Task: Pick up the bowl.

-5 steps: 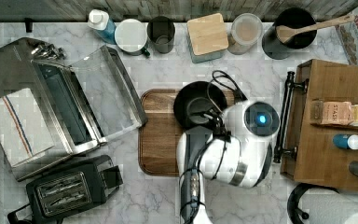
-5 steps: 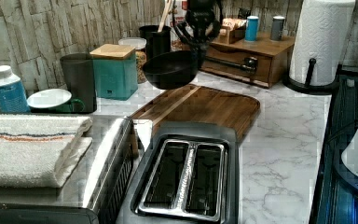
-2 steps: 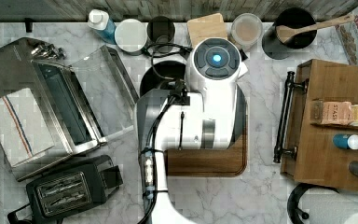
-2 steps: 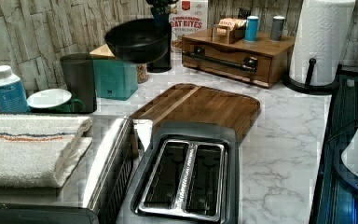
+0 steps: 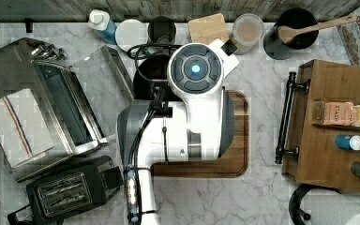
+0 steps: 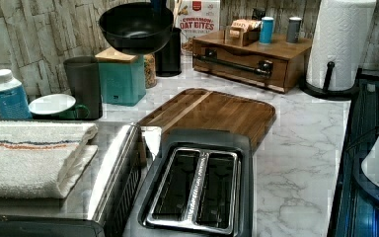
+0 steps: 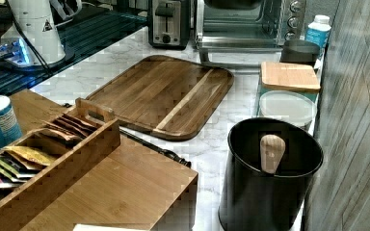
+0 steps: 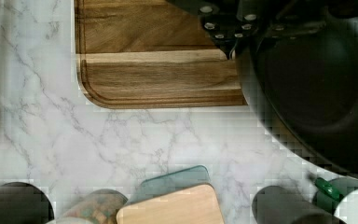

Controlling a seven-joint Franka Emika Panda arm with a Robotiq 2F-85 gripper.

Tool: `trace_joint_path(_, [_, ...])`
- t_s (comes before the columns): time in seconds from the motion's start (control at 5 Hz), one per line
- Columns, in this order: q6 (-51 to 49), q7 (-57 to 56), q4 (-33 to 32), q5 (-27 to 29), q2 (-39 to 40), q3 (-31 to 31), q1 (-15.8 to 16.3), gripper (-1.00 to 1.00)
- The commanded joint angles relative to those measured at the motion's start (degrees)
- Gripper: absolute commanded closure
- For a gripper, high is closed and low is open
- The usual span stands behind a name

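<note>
Bowl mostly hidden under arm in top view; rim cut off in wrist view.

I see a marble table with a wooden cutting board lying flat mid-frame in the left view. A black two-slot toaster sits in the lower centre, a folded striped towel on a toaster oven at lower left. Toward the upper left stand a blue-labelled bottle, a white-and-green mug, a dark grey cup and a teal canister with a wooden lid. At upper right I see a wooden tray, an oat bites box and a paper towel roll. In the right view's lower right, a black canister holds a wooden spoon.
</note>
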Motion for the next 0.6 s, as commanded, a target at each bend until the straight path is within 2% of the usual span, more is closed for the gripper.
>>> trace_joint_path(0.2, [-0.85, 0.87, 2.15, -1.30, -3.72, 0.38, -0.72, 1.00])
trace_joint_path(0.6, [-0.85, 0.88, 2.15, -1.31, -3.72, -0.16, -0.18, 1.00])
